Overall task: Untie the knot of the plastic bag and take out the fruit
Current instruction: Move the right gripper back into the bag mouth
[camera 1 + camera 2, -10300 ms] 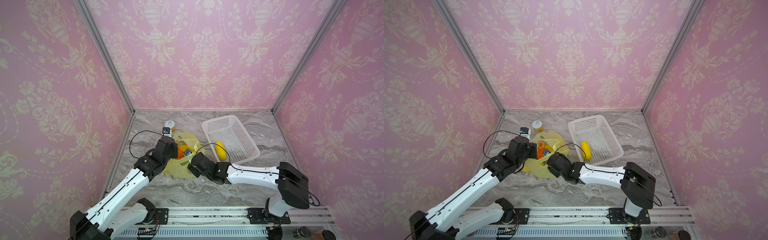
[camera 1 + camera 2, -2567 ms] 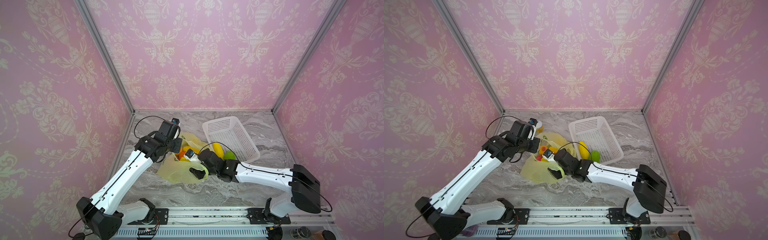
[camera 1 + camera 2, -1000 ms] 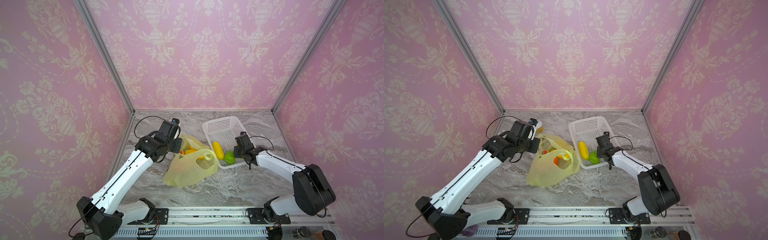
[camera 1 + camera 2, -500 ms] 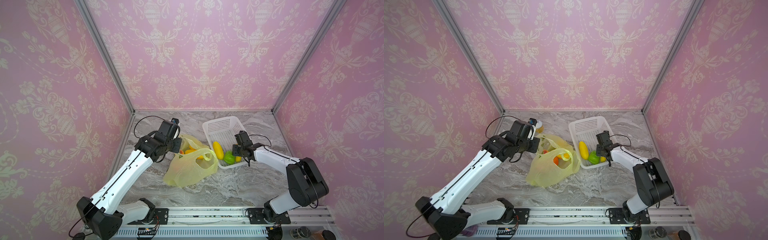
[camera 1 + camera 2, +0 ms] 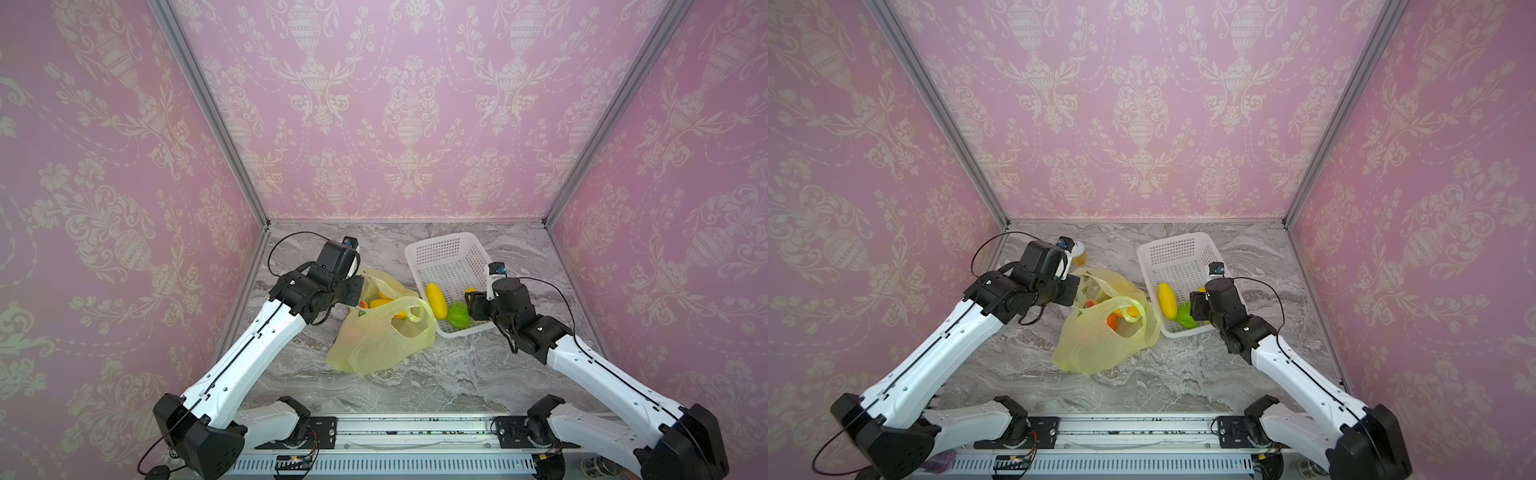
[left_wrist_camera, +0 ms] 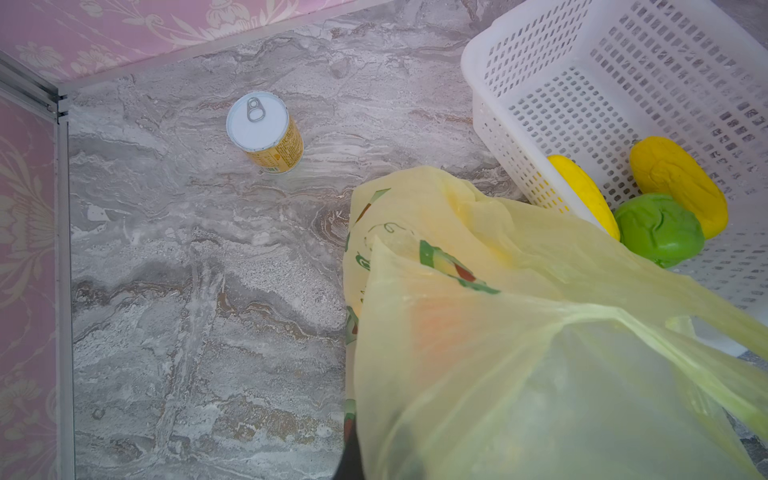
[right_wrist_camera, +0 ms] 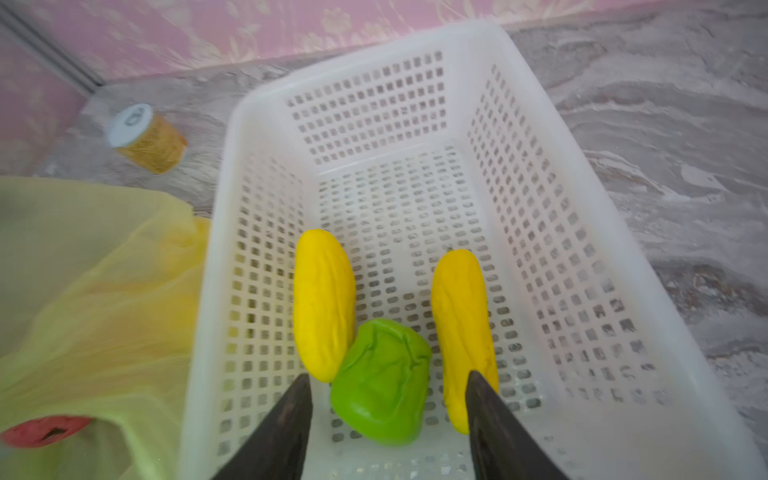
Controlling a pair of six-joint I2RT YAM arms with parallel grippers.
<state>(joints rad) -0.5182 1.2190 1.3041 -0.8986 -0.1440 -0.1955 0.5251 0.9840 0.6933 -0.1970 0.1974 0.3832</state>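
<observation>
Three fruits (image 7: 382, 386) lie in the basket (image 7: 582, 208) beneath the part-open right hand (image 7: 388, 374) (left hand (image 5: 355, 291) grips bag (image 5: 374, 340))

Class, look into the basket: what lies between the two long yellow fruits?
A green fruit, at the basket end nearest the right tool; the right wrist view shows it clearly.

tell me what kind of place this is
Probably a staged robot recording booth, not a home: pink wallpapered panels held by an aluminium frame, a marble-look tabletop, and two robot arms bolted to a rail at its front edge.
</observation>
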